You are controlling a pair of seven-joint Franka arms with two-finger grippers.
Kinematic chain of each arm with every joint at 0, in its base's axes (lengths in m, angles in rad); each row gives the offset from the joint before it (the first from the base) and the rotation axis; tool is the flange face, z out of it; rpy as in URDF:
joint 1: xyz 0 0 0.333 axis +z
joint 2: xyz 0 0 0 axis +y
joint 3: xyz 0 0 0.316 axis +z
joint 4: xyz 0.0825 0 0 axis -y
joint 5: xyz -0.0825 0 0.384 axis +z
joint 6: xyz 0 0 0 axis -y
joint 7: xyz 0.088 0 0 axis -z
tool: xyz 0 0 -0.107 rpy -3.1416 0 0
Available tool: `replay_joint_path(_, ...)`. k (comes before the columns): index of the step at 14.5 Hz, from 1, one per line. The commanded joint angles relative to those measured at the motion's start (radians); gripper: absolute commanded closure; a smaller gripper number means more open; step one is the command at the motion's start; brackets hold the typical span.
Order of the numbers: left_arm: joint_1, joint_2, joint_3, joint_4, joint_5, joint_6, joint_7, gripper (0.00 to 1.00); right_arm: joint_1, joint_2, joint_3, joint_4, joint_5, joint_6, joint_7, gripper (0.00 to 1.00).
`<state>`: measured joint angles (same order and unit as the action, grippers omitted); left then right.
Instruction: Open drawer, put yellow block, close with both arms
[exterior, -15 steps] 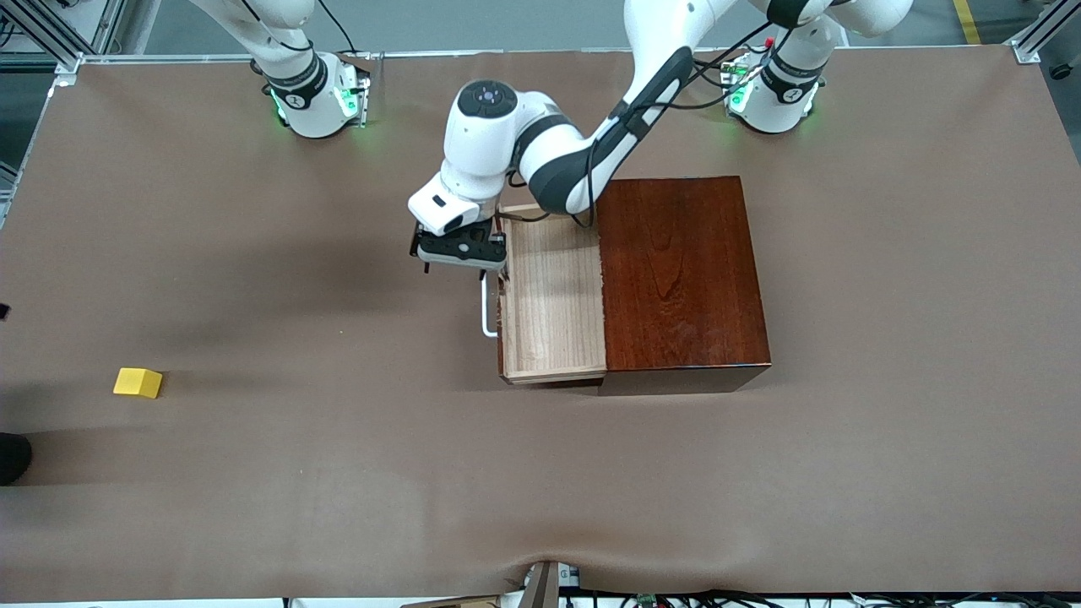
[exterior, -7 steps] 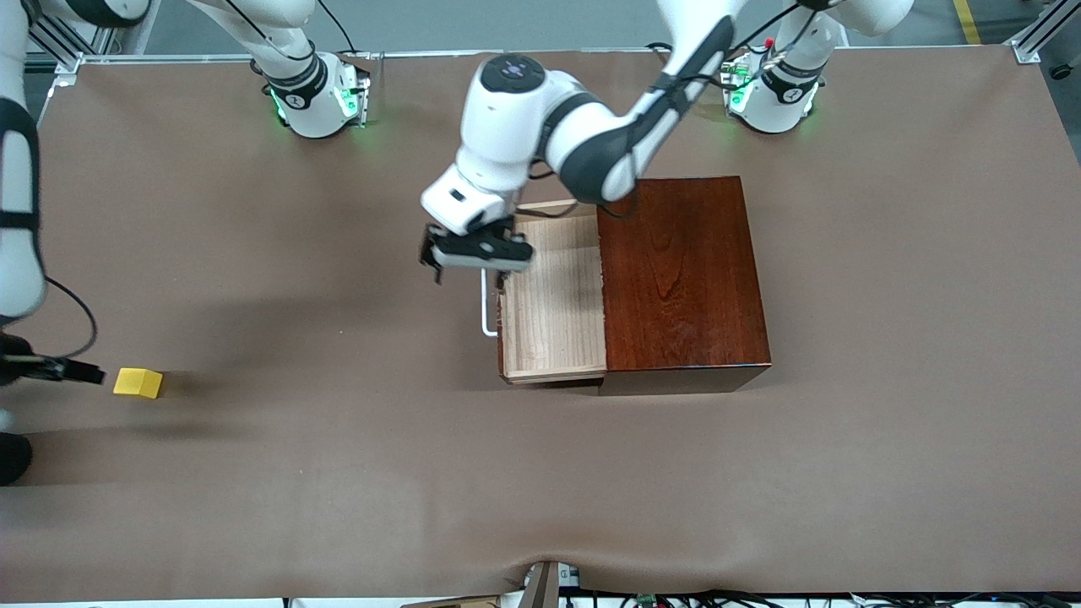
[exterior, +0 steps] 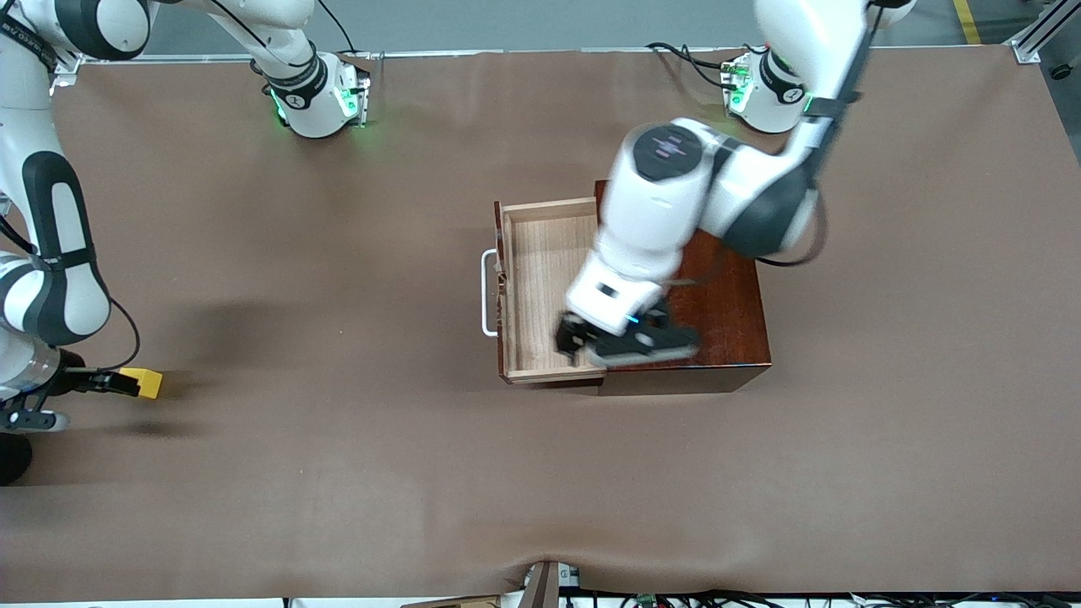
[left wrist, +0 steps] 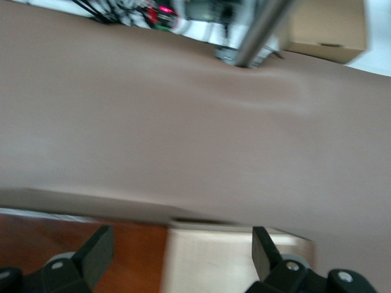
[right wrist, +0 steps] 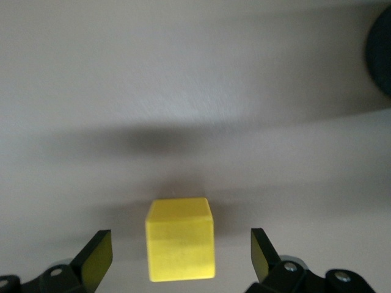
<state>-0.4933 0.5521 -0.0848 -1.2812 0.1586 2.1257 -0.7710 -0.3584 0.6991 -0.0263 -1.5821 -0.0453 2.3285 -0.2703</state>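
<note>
The drawer (exterior: 545,287) stands pulled out of the mahogany box (exterior: 730,312), its pale tray bare and its white handle (exterior: 486,291) toward the right arm's end. My left gripper (exterior: 627,343) is open and empty, over the box's corner nearest the front camera and the drawer's edge. In the left wrist view its fingers (left wrist: 98,250) frame the box top (left wrist: 79,250) and the pale tray (left wrist: 232,256). The yellow block (exterior: 151,384) lies on the table at the right arm's end. My right gripper (exterior: 105,382) is open, low beside it. In the right wrist view the block (right wrist: 180,238) sits between the spread fingers (right wrist: 98,259), untouched.
A dark round object (exterior: 13,456) lies at the table's edge, nearer the front camera than the block. In the left wrist view a metal post (left wrist: 263,30) and a cardboard box (left wrist: 327,27) stand past the table's edge.
My left gripper has left the handle and swung over the box's near corner. My right arm has come in and brought its open gripper down to the yellow block.
</note>
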Motion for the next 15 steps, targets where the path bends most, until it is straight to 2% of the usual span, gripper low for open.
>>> replay_joint_path(1,0.103,-0.064,-0.023,-0.027,-0.036,-0.073,0.135,0.00,-0.023,-0.004,0.012,-0.062,0.007,0.052,-0.039,0.00)
replay_joint_path(5,0.260,-0.158,-0.023,-0.046,-0.158,-0.229,0.395,0.00,-0.022,0.026,0.012,-0.068,0.024,0.068,-0.038,0.02)
replay_joint_path(6,0.297,-0.190,-0.024,-0.046,-0.160,-0.292,0.439,0.00,-0.020,0.026,0.012,-0.067,0.025,0.068,-0.040,0.40)
replay_joint_path(7,0.327,-0.219,-0.024,-0.046,-0.162,-0.349,0.490,0.00,-0.019,0.026,0.012,-0.064,0.024,0.068,-0.040,0.70)
replay_joint_path(8,0.360,-0.244,-0.023,-0.049,-0.162,-0.407,0.546,0.00,-0.017,0.025,0.012,-0.061,0.025,0.066,-0.040,0.90)
replay_joint_path(10,0.407,-0.276,-0.024,-0.050,-0.162,-0.495,0.636,0.00,-0.014,0.019,0.017,-0.050,0.025,0.057,-0.036,1.00)
replay_joint_path(12,0.410,-0.313,-0.023,-0.069,-0.163,-0.532,0.656,0.00,-0.013,0.001,0.034,-0.036,0.028,0.048,-0.035,1.00)
replay_joint_path(15,0.444,-0.420,-0.021,-0.176,-0.162,-0.538,0.661,0.00,-0.004,-0.090,0.046,-0.026,0.028,-0.038,-0.030,1.00)
